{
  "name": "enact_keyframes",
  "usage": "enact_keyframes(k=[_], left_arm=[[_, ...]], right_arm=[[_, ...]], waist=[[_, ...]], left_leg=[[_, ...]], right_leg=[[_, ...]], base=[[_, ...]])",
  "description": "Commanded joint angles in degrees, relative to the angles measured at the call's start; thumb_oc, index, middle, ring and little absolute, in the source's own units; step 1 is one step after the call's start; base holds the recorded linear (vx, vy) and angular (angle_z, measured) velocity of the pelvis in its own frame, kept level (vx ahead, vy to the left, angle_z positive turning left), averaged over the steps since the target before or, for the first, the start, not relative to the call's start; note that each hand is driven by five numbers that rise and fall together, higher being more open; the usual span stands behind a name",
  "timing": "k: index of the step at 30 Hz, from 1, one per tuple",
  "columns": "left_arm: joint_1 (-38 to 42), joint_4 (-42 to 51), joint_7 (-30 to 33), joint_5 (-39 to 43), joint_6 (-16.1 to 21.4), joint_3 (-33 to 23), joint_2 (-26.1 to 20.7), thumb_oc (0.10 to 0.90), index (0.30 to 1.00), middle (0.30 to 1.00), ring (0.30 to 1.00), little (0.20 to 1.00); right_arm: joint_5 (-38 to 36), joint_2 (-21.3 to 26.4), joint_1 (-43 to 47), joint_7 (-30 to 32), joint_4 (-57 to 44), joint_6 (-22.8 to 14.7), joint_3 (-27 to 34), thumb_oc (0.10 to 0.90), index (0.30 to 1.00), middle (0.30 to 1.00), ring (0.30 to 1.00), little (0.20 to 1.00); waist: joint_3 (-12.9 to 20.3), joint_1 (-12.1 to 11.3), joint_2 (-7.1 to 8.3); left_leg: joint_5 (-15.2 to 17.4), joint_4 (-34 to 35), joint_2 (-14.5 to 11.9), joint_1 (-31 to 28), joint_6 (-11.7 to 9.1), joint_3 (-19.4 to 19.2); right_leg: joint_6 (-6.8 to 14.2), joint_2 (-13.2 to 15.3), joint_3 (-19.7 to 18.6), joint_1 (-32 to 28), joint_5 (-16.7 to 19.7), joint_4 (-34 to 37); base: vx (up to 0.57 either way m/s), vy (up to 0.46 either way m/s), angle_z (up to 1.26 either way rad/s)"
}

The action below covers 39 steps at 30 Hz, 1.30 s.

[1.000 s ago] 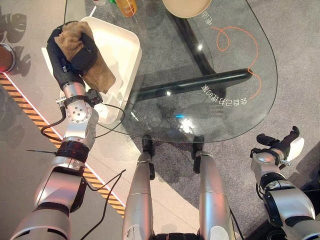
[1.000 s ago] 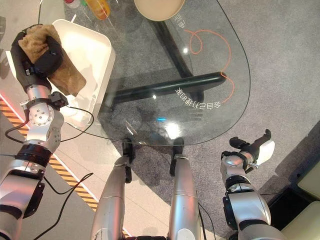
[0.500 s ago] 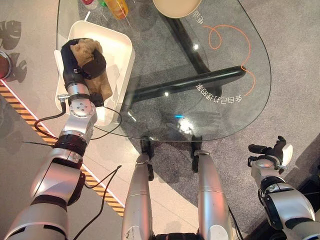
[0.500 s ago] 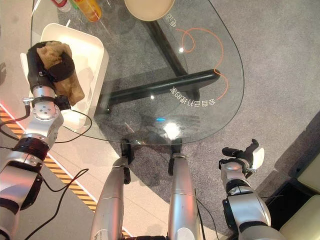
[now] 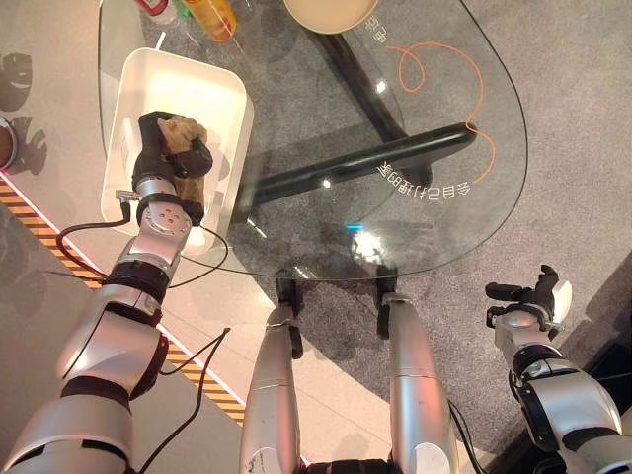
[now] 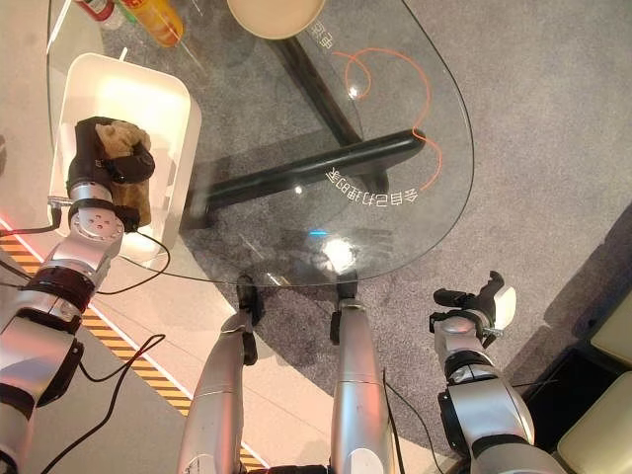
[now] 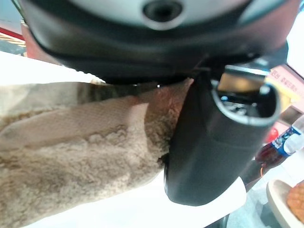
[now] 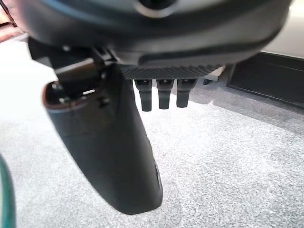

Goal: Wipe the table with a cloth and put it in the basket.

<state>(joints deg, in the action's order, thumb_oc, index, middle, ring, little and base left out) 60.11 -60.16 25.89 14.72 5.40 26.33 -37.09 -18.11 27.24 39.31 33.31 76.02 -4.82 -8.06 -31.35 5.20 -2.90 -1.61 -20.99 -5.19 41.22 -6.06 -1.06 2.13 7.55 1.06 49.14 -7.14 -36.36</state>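
Left hand (image 5: pixel 170 158) sits inside the white basket (image 5: pixel 223 92), fingers curled round the brown cloth (image 5: pixel 181 130); the left wrist view shows the thumb pressed against the bunched cloth (image 7: pixel 71 156). Basket stands on the glass table (image 5: pixel 326 227), at its left edge. Right hand (image 5: pixel 533 294) hangs low beside the table's near right edge, over grey carpet (image 8: pixel 228 161), holding nothing, fingers relaxed and spread. On the table's far side: a round beige plate (image 5: pixel 331 12), an orange bottle (image 5: pixel 210 15), a red-capped bottle (image 5: pixel 158 10).
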Motion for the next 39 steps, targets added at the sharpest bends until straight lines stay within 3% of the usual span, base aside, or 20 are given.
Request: enact_keyframes(k=[1, 18, 23, 24, 27, 33, 34, 39], left_arm=[[6.99, -0.82, 2.15, -2.76, 1.30, -2.85, -6.38, 0.100, 0.300, 0.300, 0.300, 0.200], [7.75, -2.61, -1.69, -2.38, -3.16, -1.08, -5.17, 0.100, 0.300, 0.300, 0.300, 0.200], [8.00, -3.70, -2.59, -1.83, -4.08, -1.08, -4.81, 0.383, 0.542, 0.542, 0.542, 0.483], [8.16, -3.95, -2.71, -1.88, -4.28, -1.04, -4.89, 0.517, 0.658, 0.658, 0.658, 0.617], [8.05, -4.04, -3.00, -1.80, -4.30, -1.00, -5.03, 0.652, 0.773, 0.773, 0.773, 0.752], [7.95, -4.00, -3.16, -1.86, -4.26, -0.96, -4.83, 0.751, 0.858, 0.858, 0.858, 0.851], [8.06, -4.02, -3.24, -1.70, -4.31, -0.93, -4.84, 0.800, 0.900, 0.900, 0.900, 0.900], [8.37, -3.79, -3.31, -1.62, -4.51, -0.67, -4.80, 0.800, 0.900, 0.900, 0.900, 0.900]], right_arm=[[-0.32, 5.12, -1.48, 1.39, 0.99, -0.21, -1.14, 0.800, 0.900, 0.900, 0.900, 0.900], [0.55, 5.44, -0.47, 0.96, 1.42, -0.35, -1.01, 0.800, 0.900, 0.900, 0.900, 0.900], [0.36, 5.41, -0.37, 0.89, 1.39, -0.35, -0.95, 0.800, 0.900, 0.900, 0.900, 0.900], [0.33, 5.47, -0.38, 0.84, 1.40, -0.40, -0.98, 0.800, 0.900, 0.900, 0.900, 0.900], [0.38, 5.62, -0.79, 0.62, 1.34, -0.53, -0.67, 0.800, 0.900, 0.900, 0.900, 0.900], [0.37, 5.48, -1.10, 0.79, 1.40, -0.97, -0.48, 0.800, 0.900, 0.900, 0.900, 0.900], [0.35, 5.51, -1.12, 0.74, 1.35, -1.00, -0.46, 0.800, 0.900, 0.900, 0.900, 0.900], [0.06, 5.26, -1.23, 1.01, 1.17, -1.08, -0.39, 0.800, 0.900, 0.900, 0.900, 0.900]], waist=[[1.56, 0.90, -1.86], [1.56, 1.04, -1.83], [1.56, 1.22, -1.67], [1.56, 1.31, -1.62], [1.56, 1.44, -1.51], [1.56, 1.59, -1.48], [1.56, 1.61, -1.46], [1.56, 1.63, -1.37]], left_leg=[[5.64, -5.55, 3.57, -0.42, 5.11, -4.05], [5.39, -5.91, 3.51, 0.59, 5.14, -4.09], [5.50, -6.25, 3.18, 0.92, 5.08, -4.62], [5.54, -6.37, 3.05, 1.04, 5.06, -4.75], [5.65, -6.76, 2.85, 1.32, 5.02, -4.87], [5.65, -6.75, 2.51, 1.42, 4.98, -5.35], [5.68, -6.86, 2.47, 1.52, 4.97, -5.39], [5.70, -6.97, 2.38, 1.74, 4.94, -5.53]], right_leg=[[-1.07, -3.41, 0.72, -3.50, 2.64, 6.38], [-0.96, -3.55, 0.75, -2.50, 2.95, 6.15], [-0.89, -3.36, 1.10, -2.25, 3.03, 6.17], [-0.90, -3.34, 1.13, -2.10, 3.04, 6.13], [-0.91, -3.33, 1.11, -1.87, 3.07, 5.92], [-0.88, -3.28, 1.26, -1.72, 3.12, 5.93], [-0.89, -3.25, 1.26, -1.66, 3.13, 5.95], [-0.85, -3.19, 1.40, -1.52, 3.29, 6.07]], base=[[0.00, 0.000, 0.00], [0.00, 0.000, 0.00], [0.00, 0.000, 0.00], [0.00, 0.000, 0.00], [0.00, 0.000, 0.00], [0.00, 0.000, 0.00], [0.00, 0.000, 0.00], [0.00, 0.000, 0.00]])
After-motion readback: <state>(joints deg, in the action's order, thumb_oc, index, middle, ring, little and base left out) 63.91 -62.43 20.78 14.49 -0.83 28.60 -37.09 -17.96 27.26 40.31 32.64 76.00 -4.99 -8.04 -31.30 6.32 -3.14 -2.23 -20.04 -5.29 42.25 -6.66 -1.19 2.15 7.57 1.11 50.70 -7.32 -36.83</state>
